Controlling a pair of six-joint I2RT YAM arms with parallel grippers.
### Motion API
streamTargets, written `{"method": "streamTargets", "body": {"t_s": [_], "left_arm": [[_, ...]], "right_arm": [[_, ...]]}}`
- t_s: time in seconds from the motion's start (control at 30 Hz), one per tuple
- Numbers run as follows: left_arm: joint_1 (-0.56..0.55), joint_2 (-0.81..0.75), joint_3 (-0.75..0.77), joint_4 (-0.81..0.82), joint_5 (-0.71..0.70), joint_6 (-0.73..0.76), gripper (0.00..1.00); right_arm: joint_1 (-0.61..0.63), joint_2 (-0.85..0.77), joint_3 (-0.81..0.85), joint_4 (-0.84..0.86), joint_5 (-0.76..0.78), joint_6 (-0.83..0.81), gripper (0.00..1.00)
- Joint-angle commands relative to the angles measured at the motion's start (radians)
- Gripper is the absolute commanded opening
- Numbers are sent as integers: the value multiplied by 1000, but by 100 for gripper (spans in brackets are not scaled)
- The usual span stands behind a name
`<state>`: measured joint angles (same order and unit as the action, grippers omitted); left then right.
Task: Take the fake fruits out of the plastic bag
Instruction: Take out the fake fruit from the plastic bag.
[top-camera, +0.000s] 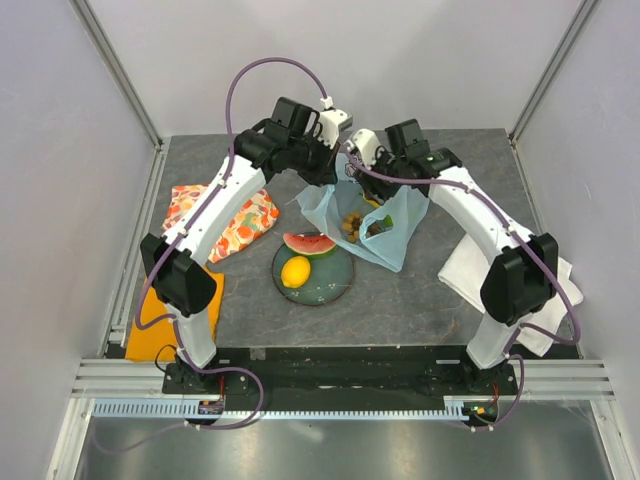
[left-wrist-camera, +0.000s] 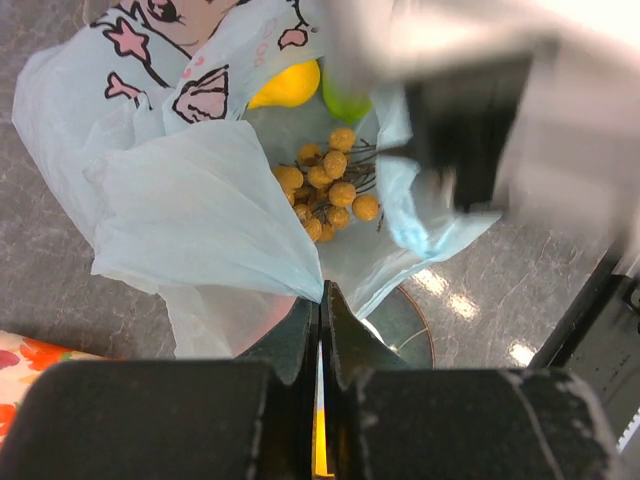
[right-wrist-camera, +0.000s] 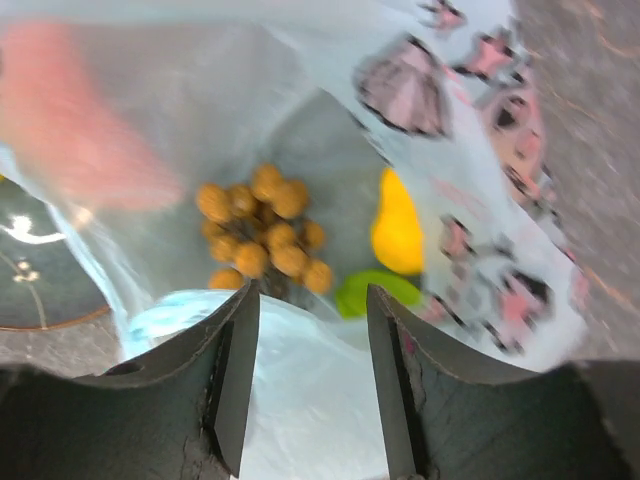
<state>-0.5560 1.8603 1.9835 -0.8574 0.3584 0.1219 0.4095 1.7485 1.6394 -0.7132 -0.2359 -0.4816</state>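
"The left gripper (left-wrist-camera: 321, 292) is pinched tight on the plastic bag (top-camera: 398, 238), at its rim, mid-table, just beyond the plate (top-camera: 336, 281)."

"And the right gripper (right-wrist-camera: 312, 292) hangs spread over the grape bunch (right-wrist-camera: 262, 232). Loose film lies between its fingers (right-wrist-camera: 235, 380); closing might grab plastic, not fruit, and yank the rim free."

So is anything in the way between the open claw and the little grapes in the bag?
Mostly no. The plastic bag gapes open, and the grape bunch lies bare just past the right gripper. Only a fold of the bag sits between its open fingers, on the near side.
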Motion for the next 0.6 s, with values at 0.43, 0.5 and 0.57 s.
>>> {"method": "streamTargets", "body": {"t_s": [0.43,0.5,0.57], "left_arm": [[5,-7,29,34,-1,-11,1],[5,-6,23,32,-1,-8,2],[7,-3,20,32,1,-7,2]], "right_arm": [[5,411,318,-6,76,-72,53],[-8,434,321,-6,107,-81,54],[-23,448,320,-3,128,-81,58]]}}
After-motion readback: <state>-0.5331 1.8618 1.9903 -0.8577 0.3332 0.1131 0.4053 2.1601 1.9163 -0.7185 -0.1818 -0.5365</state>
